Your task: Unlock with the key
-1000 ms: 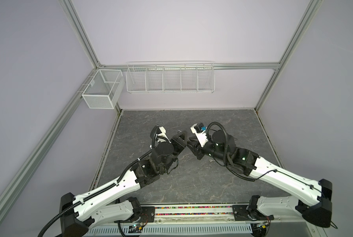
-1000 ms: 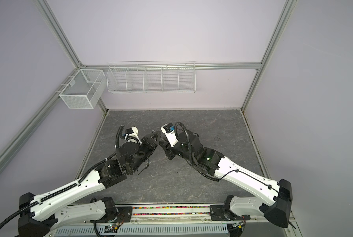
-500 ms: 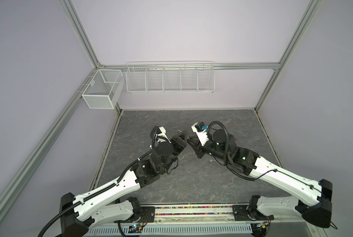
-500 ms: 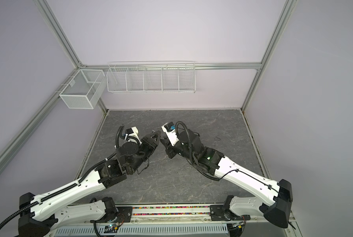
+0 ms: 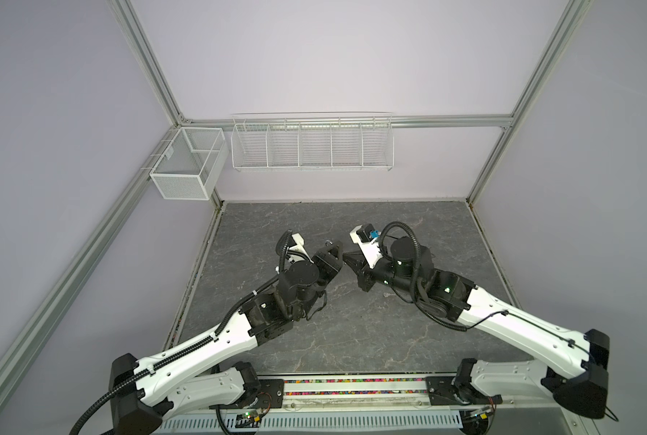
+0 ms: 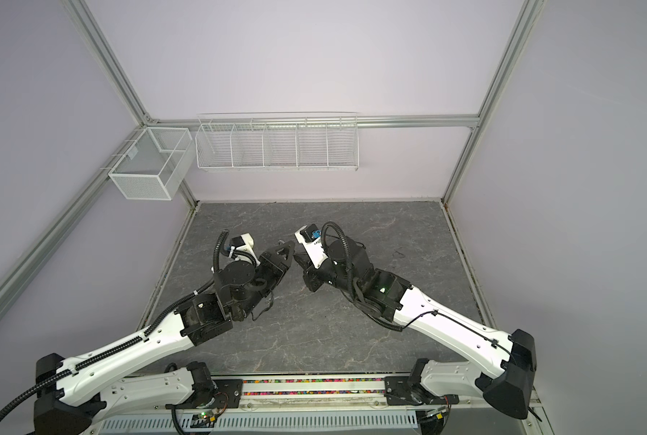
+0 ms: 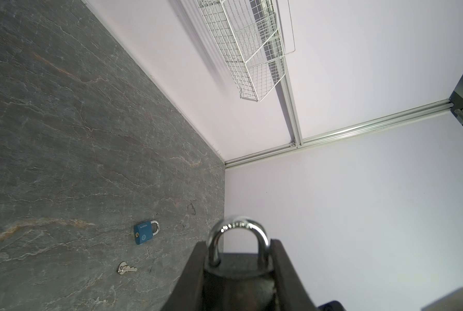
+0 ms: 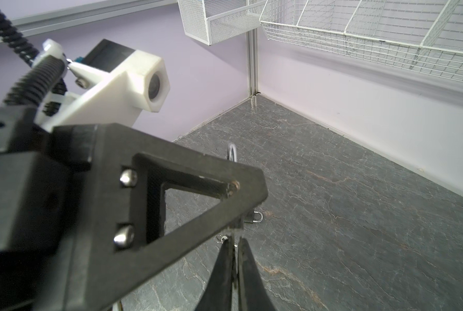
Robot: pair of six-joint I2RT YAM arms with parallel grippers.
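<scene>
Both arms meet over the middle of the bench (image 5: 352, 320), tips nearly nose to nose in both top views.

Left gripper (image 7: 238, 243): clamped on the padlock (image 7: 239, 266). Dark body wedged between the two fingers (image 7: 195, 269), silver shackle sticking out past the tips. Lock is held up off the bench. From above only a sliver of the shackle shows.

Right gripper (image 8: 233, 241): fingers drawn together on a thin silvery strip, the key (image 8: 233, 235), seen edge-on. Its far end reaches the underside of the left gripper's load. Whether the blade is seated in the keyway I cannot tell (left finger frame blocks it).

Key and padlock sit together in the air at the point where the gripper tips meet, roughly bench centre and a little toward the back wall.

Loose on the bench:
- blue padlock (image 7: 144, 233), lying flat, shackle closed, in the left wrist view
- spare key (image 7: 125, 268) near it, not touching
- small dark padlock (image 8: 254, 217) lying beyond the left gripper, in the right wrist view
- a bit of ring or wire (image 8: 222, 238) beside the right fingertips, too small to identify

Back wall: white wire rack (image 5: 310, 145) with dividers. Mesh basket (image 5: 186, 165) on the left rail.
</scene>
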